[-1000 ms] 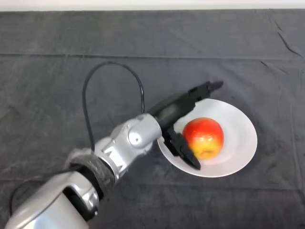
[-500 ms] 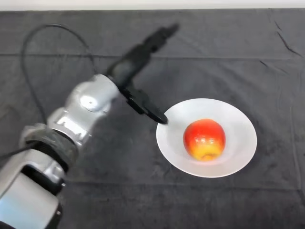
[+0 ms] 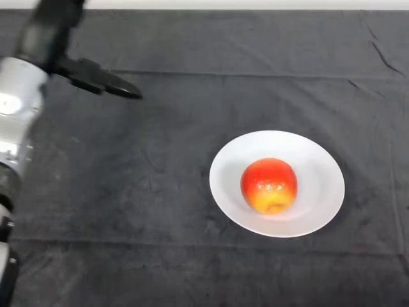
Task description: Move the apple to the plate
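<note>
The apple is sitting on the plate; the hand, apparently open and empty, is hanging at the upper left, needing only to park

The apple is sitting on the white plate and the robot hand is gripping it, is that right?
Not quite. The apple does sit on the white plate, but the robot hand is not gripping it: the head view shows it open and well clear, at the upper left.

Left arm raised, robot hand empty, fingers straight
</note>
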